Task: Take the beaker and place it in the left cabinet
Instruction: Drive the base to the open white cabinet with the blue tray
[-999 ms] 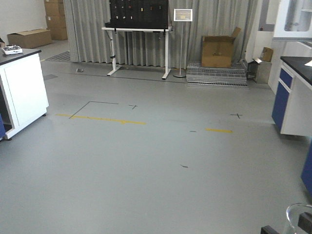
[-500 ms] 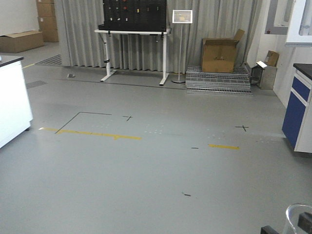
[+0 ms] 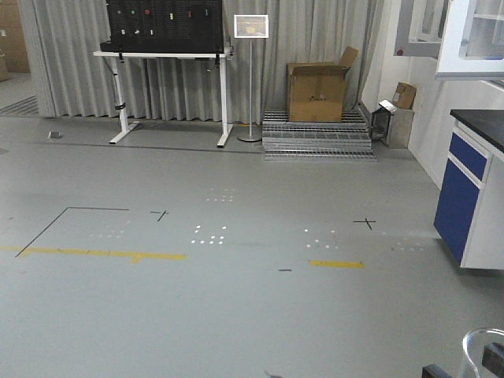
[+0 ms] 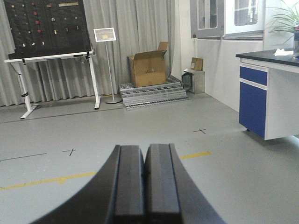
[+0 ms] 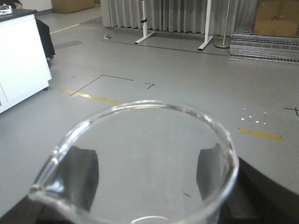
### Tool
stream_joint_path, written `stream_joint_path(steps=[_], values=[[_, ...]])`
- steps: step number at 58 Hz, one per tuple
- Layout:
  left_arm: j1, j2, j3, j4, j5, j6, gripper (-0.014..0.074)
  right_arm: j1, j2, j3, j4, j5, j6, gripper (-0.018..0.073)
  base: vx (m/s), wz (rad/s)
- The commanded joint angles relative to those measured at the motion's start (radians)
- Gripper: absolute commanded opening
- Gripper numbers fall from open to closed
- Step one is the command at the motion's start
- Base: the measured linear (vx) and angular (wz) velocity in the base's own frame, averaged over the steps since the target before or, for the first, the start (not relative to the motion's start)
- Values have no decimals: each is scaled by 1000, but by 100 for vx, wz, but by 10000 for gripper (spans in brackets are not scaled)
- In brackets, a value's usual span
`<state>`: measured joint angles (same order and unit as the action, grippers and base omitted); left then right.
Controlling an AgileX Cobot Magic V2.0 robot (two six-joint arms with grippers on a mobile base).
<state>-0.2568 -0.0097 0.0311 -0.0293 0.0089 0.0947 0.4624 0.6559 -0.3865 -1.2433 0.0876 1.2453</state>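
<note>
The beaker [image 5: 154, 105], a clear glass cylinder with a pour spout at its lower left rim, fills the right wrist view. My right gripper [image 5: 147, 173] is shut on it, with a dark finger [image 5: 83, 175] on each side of the glass. In the front view the beaker [image 3: 482, 353] and the right gripper [image 3: 466, 367] show only at the bottom right corner, above the bare floor. My left gripper [image 4: 144, 152] is shut with its pads together and nothing between them. The left cabinet is in view on the wall at the upper right.
A blue and white lab bench [image 3: 472, 197] stands at the right. At the back are a pegboard on a white stand [image 3: 165, 55], a sign post [image 3: 251, 79], a cardboard box [image 3: 316, 90] and metal grates [image 3: 315, 142]. A white counter [image 5: 21, 60] stands at the left.
The front view has swung to the right and moved forward: the pegboard stand slid left, the white counter left the frame, the floor lines dropped lower. The beaker stays held.
</note>
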Motion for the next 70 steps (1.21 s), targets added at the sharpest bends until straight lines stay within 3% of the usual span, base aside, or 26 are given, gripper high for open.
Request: stream_joint_path(steps=[1, 70], values=[[-3, -19, 16, -7, -84, -4, 1, -3, -3, -30, -18, -19, 2, -4, 70, -8], [-3, -18, 16, -7, -83, -3, 1, -3, -3, -30, -18, -21, 2, -4, 73, -6]])
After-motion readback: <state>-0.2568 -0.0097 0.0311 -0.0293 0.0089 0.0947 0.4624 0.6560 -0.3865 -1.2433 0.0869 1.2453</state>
